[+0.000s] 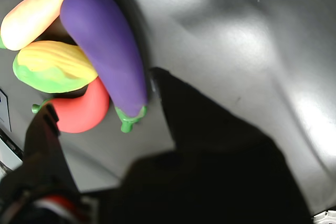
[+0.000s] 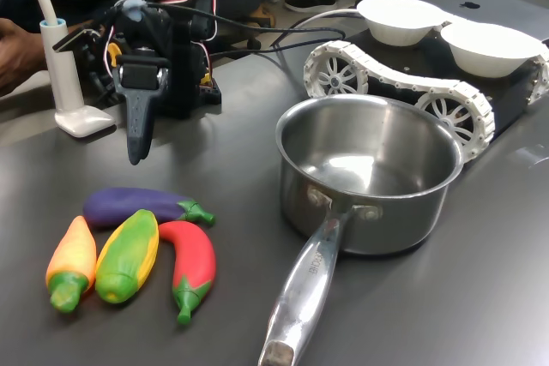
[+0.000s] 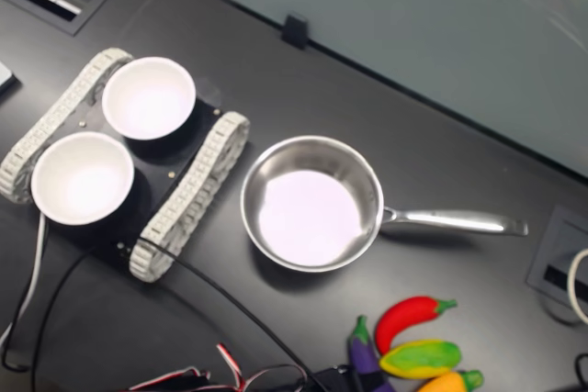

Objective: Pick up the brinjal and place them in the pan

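The arm [image 2: 159,57] was black, with a dark tapered gripper [image 2: 137,130], yellow fittings, and red, white and black cables looping above it.
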Available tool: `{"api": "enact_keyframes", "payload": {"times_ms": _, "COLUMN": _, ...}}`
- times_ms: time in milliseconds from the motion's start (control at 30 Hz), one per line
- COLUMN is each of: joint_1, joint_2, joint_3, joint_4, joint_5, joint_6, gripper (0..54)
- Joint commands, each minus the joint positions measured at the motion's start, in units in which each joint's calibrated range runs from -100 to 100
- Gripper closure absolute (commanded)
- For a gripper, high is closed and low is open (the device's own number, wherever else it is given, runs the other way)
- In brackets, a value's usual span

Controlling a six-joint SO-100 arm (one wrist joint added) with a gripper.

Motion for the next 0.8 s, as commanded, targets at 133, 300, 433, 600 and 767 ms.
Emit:
{"api": "enact_keyframes", "payload": {"times_ms": 133, "joint_1": 1.59, "joint_2": 5.42, "joint_3": -3.04, "joint_4": -2.89, "joint_5": 0.49, "joint_6": 0.66, "gripper": 23.7}}
{"api": "enact_keyframes", "payload": {"times_ms": 300, "joint_1": 1.82, "joint_2": 10.15, "joint_3": -4.77, "joint_4": -2.81, "joint_5": 0.34, "joint_6": 0.66, "gripper": 23.3}}
{"api": "enact_keyframes", "payload": {"times_ms": 433, "joint_1": 2.85, "joint_2": 11.67, "joint_3": -5.68, "joint_4": -3.24, "joint_5": 0.15, "joint_6": 0.66, "gripper": 23.2}}
{"api": "enact_keyframes", "payload": {"times_ms": 600, "joint_1": 4.57, "joint_2": 11.67, "joint_3": -6.04, "joint_4": -4.6, "joint_5": -0.1, "joint_6": 0.66, "gripper": 23.1}}
{"api": "enact_keyframes", "payload": {"times_ms": 767, "joint_1": 5.71, "joint_2": 9.64, "joint_3": -6.04, "joint_4": -4.34, "joint_5": 0.1, "joint_6": 0.75, "gripper": 22.8}}
